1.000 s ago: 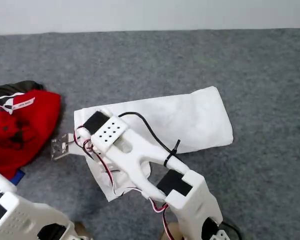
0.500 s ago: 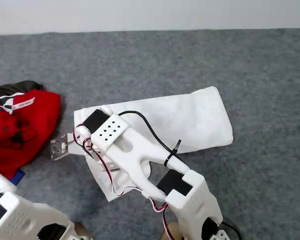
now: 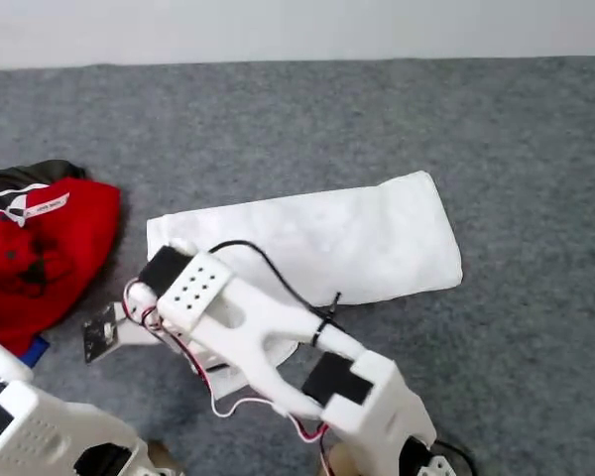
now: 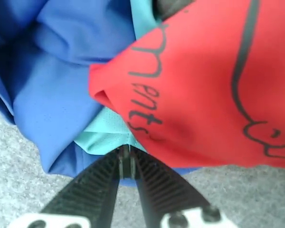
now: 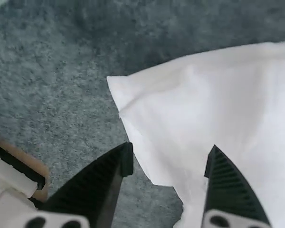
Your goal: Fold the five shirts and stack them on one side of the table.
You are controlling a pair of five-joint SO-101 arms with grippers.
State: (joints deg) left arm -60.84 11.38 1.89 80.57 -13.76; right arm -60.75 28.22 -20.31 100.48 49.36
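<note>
- The long, flat-folded white shirt (image 3: 367, 238) lies across the middle of the grey, carpet-textured tabletop (image 3: 496, 129). It forms a rough rectangle, its far end angled up toward the right.
- The shirt's near-left part runs under the white plastic right arm (image 3: 248, 327), and a flap of it shows below the arm toward the front edge.
- In the right wrist view, a corner of the white shirt (image 5: 218, 109) sits below and between the black ribbed jaws of the right gripper (image 5: 170, 152). The jaws are spread wide and grasp nothing, with bare grey tabletop under one jaw and white cloth under the other.
- Only a narrow gap from the white shirt, at the left edge of the tabletop, a crumpled red shirt (image 3: 40, 263) sits on a heap. It carries a white label (image 3: 45, 206), and a dark garment (image 3: 20, 177) shows behind it.
- A sliver of a blue garment (image 3: 35, 349) peeks from under the heap's near side.
- The white left arm (image 3: 40, 436) sits at the front-left corner, just beside that heap.
- In the left wrist view, the left gripper (image 4: 126, 164) is clenched, its jaws pressed together at the tips.
- The tips rest at the edge of a fold of teal fabric (image 4: 104, 137), which lies between the blue garment (image 4: 47, 90) and the red shirt (image 4: 213, 85) with its black printed lettering. I cannot tell whether any cloth is pinched between them.
</note>
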